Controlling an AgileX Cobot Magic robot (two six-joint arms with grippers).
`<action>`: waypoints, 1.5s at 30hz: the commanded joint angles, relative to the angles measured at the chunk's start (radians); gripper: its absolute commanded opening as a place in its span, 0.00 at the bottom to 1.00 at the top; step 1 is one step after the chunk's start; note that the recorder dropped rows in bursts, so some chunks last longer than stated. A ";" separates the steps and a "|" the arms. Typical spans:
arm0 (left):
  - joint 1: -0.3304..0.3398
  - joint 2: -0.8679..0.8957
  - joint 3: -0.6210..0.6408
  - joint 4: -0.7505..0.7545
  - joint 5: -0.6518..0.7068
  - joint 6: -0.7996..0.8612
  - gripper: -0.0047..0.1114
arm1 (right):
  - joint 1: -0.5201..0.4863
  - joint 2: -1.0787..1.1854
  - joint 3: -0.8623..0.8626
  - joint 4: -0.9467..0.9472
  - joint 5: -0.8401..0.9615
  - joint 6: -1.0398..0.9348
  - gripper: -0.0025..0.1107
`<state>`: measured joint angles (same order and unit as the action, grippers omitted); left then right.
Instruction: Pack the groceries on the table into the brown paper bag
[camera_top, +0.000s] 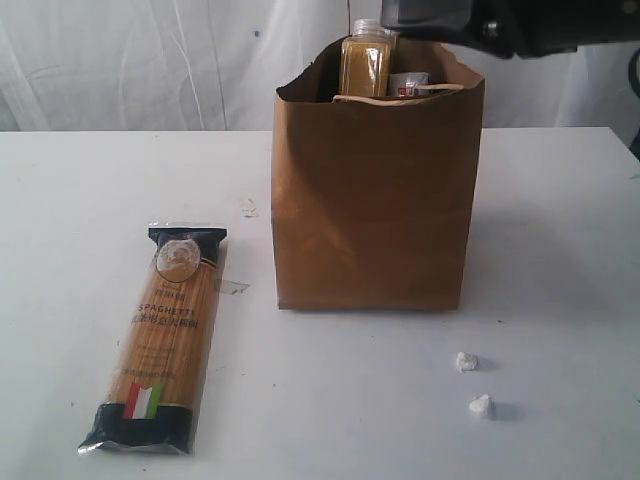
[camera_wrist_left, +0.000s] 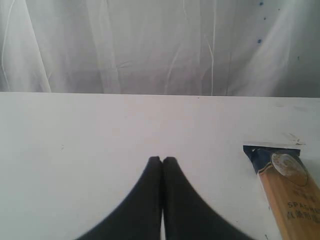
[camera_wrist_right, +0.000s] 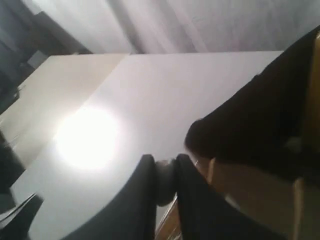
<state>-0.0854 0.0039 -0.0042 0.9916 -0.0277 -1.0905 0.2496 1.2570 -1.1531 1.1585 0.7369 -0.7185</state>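
Brown paper bag (camera_top: 370, 200) holding yellow-grain bottle (camera_top: 364, 68), right pincer (camera_wrist_right: 164, 161) nearly closed near the bag's top, left pincer (camera_wrist_left: 162, 161) closed, empty

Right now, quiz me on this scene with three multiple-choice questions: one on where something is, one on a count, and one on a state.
1. Where does the spaghetti packet lie relative to the brown paper bag?
A. inside it
B. flat on the table, left of it in the exterior view
C. propped against it

2. How many small white lumps sit on the table in front of the bag?
A. two
B. four
C. none

3. How is the left tool?
A. shut on the packet
B. wide open
C. shut, holding nothing

Answers:
1 B: the packet lies flat, apart from the bag.
2 A: a second lump sits near the first.
3 C: its fingers meet over bare tabletop.
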 joint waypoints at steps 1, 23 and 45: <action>-0.008 -0.004 0.004 0.011 -0.004 0.000 0.04 | 0.000 0.113 -0.076 -0.055 -0.180 -0.003 0.02; -0.008 -0.004 0.004 0.011 -0.004 0.000 0.04 | 0.000 0.236 -0.094 -0.231 -0.218 0.004 0.19; -0.008 -0.004 0.004 0.011 -0.004 0.000 0.04 | -0.002 -0.173 -0.007 -1.424 -0.155 0.827 0.02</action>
<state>-0.0854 0.0039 -0.0042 0.9916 -0.0277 -1.0905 0.2496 1.1401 -1.2088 -0.0416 0.5684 -0.1065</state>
